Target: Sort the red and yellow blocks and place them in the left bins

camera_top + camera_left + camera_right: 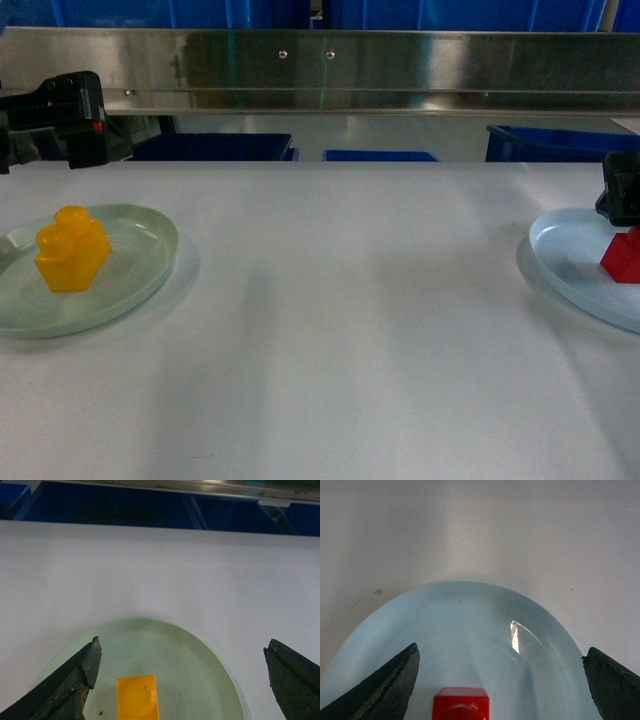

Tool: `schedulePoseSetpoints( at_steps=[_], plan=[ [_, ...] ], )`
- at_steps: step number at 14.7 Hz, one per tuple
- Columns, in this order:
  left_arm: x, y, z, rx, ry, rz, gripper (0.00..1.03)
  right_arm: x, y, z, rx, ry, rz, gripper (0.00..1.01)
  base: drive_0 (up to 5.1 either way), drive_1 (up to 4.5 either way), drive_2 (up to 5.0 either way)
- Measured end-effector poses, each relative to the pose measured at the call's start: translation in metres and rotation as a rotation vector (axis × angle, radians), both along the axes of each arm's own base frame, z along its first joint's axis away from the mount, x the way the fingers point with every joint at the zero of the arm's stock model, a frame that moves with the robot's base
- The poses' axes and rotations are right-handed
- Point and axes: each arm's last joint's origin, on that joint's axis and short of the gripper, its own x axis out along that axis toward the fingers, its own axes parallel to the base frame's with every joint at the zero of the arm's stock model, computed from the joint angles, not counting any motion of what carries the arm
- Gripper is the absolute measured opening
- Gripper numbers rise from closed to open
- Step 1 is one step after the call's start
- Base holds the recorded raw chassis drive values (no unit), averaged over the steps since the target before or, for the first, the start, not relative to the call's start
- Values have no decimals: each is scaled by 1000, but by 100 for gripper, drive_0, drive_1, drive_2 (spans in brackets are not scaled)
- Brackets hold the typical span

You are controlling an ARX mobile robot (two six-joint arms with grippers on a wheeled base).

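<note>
The left pincer (182,670) is spread wide. The yellow block (137,697) on the green plate (200,655) lies below and between its jaws, nearer the left jaw, long axis running away from the camera. From the head view the left arm hangs behind that plate, so the move is down and forward. The middle of the table (350,300) holds nothing in the way. Blue bins (215,147) stand beyond the table's far edge. The right pincer (500,675), also spread, straddles the red block (461,703) on the blue plate (470,615).
</note>
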Motion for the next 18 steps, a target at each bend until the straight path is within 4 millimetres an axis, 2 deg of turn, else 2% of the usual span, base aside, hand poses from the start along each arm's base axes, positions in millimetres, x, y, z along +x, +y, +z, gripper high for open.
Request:
schedulePoseSetpoints(
  at_steps=[3,6,9,15,18],
  plan=[
    [2,-4,-7,3,22,-13,98,13,-5,-8,15,24,-5,98,0,0,0],
    [1,-4,-21,12,67,-12,98,12,2,-25,32,100,18,98,0,0,0],
    [2,-3,-24,13,78,-10,98,11,7,-36,30,138,25,98,0,0,0],
    [1,-3,-27,19,80,-16,98,14,6,-42,26,115,15,98,0,0,0],
    [-1,-3,-39,19,124,-19,98,14,7,-43,23,117,20,72,0,0,0]
  ],
)
